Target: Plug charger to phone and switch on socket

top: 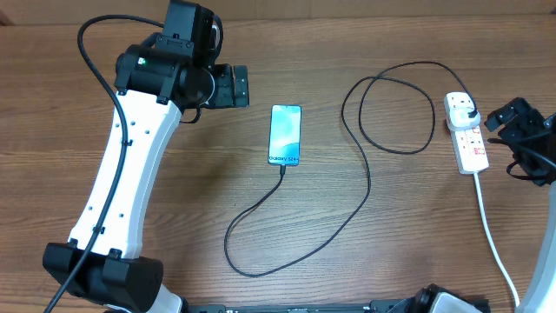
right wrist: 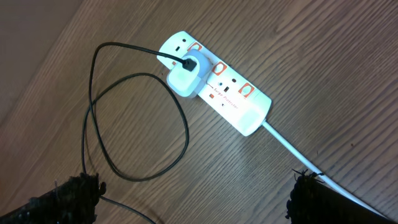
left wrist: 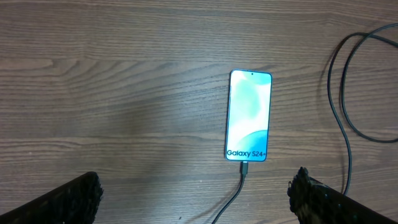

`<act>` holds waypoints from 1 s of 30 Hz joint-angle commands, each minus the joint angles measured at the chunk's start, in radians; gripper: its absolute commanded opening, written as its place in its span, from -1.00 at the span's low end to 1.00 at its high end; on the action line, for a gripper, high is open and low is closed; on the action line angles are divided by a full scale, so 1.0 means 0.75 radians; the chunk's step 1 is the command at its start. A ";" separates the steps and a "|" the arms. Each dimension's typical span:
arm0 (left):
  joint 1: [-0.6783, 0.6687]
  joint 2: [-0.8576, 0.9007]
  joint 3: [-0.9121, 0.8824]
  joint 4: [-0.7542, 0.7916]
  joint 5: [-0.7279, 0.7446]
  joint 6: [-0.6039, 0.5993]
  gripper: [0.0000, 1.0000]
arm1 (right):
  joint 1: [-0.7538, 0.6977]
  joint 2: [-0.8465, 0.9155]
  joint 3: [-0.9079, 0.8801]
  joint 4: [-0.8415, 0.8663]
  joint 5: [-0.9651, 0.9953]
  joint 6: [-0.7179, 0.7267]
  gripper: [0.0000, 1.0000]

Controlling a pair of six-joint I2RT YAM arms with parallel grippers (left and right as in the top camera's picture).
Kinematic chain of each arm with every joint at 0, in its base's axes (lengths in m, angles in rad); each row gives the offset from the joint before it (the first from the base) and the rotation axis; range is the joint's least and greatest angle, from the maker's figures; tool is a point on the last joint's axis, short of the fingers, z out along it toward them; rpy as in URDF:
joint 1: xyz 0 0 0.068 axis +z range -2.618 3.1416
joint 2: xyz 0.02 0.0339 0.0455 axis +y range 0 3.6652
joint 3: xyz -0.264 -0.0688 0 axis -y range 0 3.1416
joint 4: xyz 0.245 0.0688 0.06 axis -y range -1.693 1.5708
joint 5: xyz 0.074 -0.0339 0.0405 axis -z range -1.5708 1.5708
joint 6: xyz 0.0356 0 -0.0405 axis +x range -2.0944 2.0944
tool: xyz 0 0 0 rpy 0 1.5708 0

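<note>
A robotics lab bench is indicated. A bare wood-grain table is viewed from a fixed overhead camera. A white-and-black robot arm is mounted at the near left edge and a second arm at the right. Only a few items are laid out: a phone, a black charger and a white socket.

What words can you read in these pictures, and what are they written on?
"Galaxy S24+": on the blue screen of the phone, near one short end.
Small red print on the white power strip: too blurred to read.
No other words, numbers or signs show.
</note>
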 commanded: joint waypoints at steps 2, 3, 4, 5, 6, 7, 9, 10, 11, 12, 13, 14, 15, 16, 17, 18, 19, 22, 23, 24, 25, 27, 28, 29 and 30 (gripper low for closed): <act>-0.003 0.005 0.004 -0.003 -0.013 -0.003 0.99 | 0.004 0.003 0.036 0.009 0.010 0.005 1.00; -0.003 0.005 0.004 -0.003 -0.013 -0.003 0.99 | 0.004 0.003 0.036 0.009 0.010 0.005 0.99; -0.003 0.005 0.004 -0.003 -0.013 -0.003 0.99 | 0.004 0.003 0.036 0.009 0.010 0.005 1.00; -0.003 0.005 0.004 -0.003 -0.013 -0.003 0.99 | 0.004 0.003 0.036 0.009 0.010 0.005 1.00; -0.003 0.005 0.004 -0.003 -0.013 -0.003 1.00 | 0.004 0.003 0.036 0.009 0.010 0.005 1.00; -0.003 0.005 0.004 -0.003 -0.013 -0.003 0.99 | 0.004 0.003 0.036 0.009 0.010 0.005 1.00; -0.003 0.005 0.004 -0.003 -0.013 -0.003 0.99 | 0.004 0.003 0.036 0.009 0.010 0.005 1.00; -0.003 0.005 0.004 -0.003 -0.013 -0.003 1.00 | 0.004 0.003 0.036 0.009 0.010 0.005 1.00; -0.003 0.005 0.004 -0.003 -0.013 -0.003 1.00 | 0.004 0.003 0.036 0.009 0.010 0.005 1.00; -0.003 0.005 0.004 -0.003 -0.013 -0.003 0.99 | 0.004 0.003 0.036 0.009 0.010 0.005 1.00; -0.003 0.005 0.004 -0.003 -0.013 -0.003 0.99 | 0.004 0.003 0.036 0.009 0.010 0.005 1.00; -0.003 0.005 0.004 -0.003 -0.013 -0.003 1.00 | 0.004 0.003 0.036 0.009 0.010 0.005 1.00; -0.003 0.005 0.004 -0.003 -0.013 -0.003 1.00 | 0.004 0.003 0.036 0.009 0.010 0.005 0.99; -0.003 0.005 0.004 -0.003 -0.013 -0.003 1.00 | 0.004 0.003 0.036 0.009 0.010 0.005 1.00; -0.003 0.005 0.004 -0.003 -0.013 -0.003 1.00 | 0.004 0.003 0.036 0.009 0.010 0.005 1.00; -0.003 0.005 0.004 -0.003 -0.013 -0.003 0.99 | 0.004 0.003 0.036 0.009 0.010 0.005 0.99; -0.003 0.005 0.004 -0.003 -0.013 -0.003 1.00 | 0.004 0.003 0.036 0.009 0.010 0.005 1.00; -0.003 0.005 0.004 -0.003 -0.013 -0.003 0.99 | 0.004 0.003 0.036 0.009 0.010 0.005 1.00; -0.003 0.005 0.004 -0.004 -0.010 -0.003 0.99 | 0.004 0.003 0.036 0.009 0.010 0.005 0.99; -0.002 0.009 0.004 -0.004 -0.009 -0.003 1.00 | 0.004 0.003 0.036 0.009 0.010 0.005 0.99; -0.002 0.010 0.004 -0.003 -0.009 -0.003 0.99 | 0.004 0.003 0.036 0.009 0.010 0.005 1.00; -0.002 0.010 0.004 -0.004 -0.022 -0.003 0.99 | 0.004 0.003 0.036 0.009 0.010 0.005 1.00; -0.002 0.010 0.004 -0.003 -0.023 -0.003 1.00 | 0.004 0.003 0.036 0.009 0.010 0.005 0.99; -0.002 0.010 0.004 -0.003 -0.023 -0.003 1.00 | 0.004 0.003 0.036 0.009 0.010 0.005 1.00; -0.002 0.010 0.004 -0.003 -0.022 -0.003 0.99 | 0.004 0.003 0.036 0.009 0.010 0.005 1.00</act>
